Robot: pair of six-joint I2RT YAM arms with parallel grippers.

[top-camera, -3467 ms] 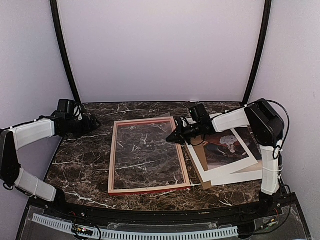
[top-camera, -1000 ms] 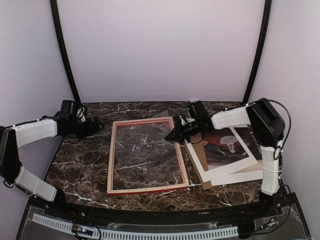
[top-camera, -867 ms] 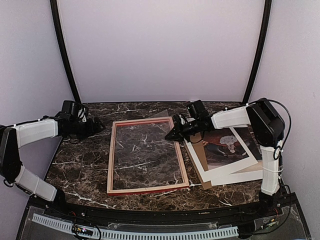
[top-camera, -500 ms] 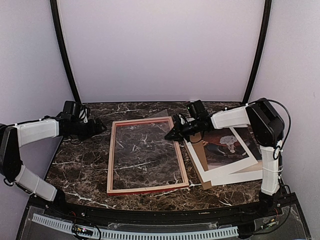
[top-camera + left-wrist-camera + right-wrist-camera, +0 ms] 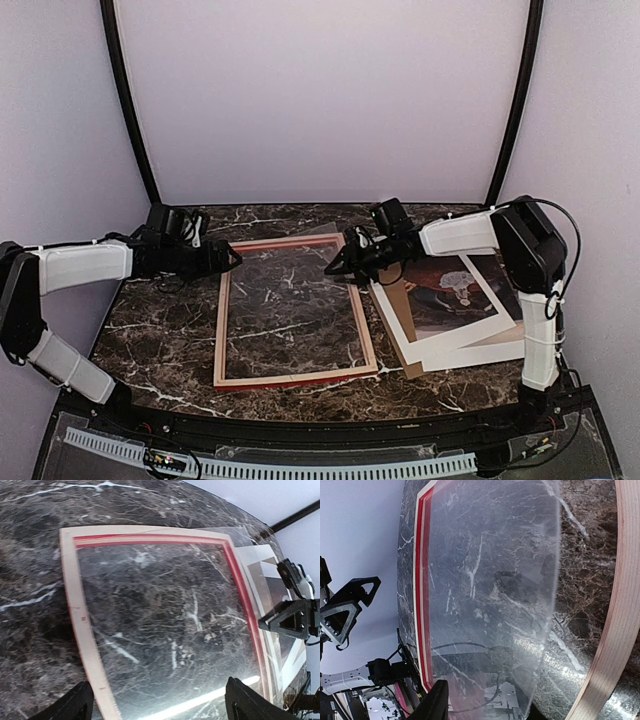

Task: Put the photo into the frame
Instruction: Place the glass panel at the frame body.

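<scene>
My left jaws hang spread wide with nothing between them; both fingers (image 5: 70, 707) show at the bottom corners of my left wrist view. They sit just above the far left corner of the frame (image 5: 221, 320). From there the frame stretches away towards my right, lying flat on the worktop (image 5: 160, 330). Its pale wood back faces up, and a thin red line shows along the inner edge.

My right jaws are low over the far right corner of the frame, pointing across it towards my left jaws. Only one finger (image 5: 437, 700) shows clearly in my right wrist view, but these jaws are partly open; I cannot tell whether they touch anything. Right in front of them a clear sheet (image 5: 490, 580) lies over the frame's opening. Its curved edge stops short of the wooden rail nearest these jaws, and the marble shows through it.

The photo (image 5: 452, 290) lies behind my right jaws, on the side away from the frame. It is picture-up, outside the frame and just beside its right rail, and it rests on a pale sheet (image 5: 480, 352).
</scene>
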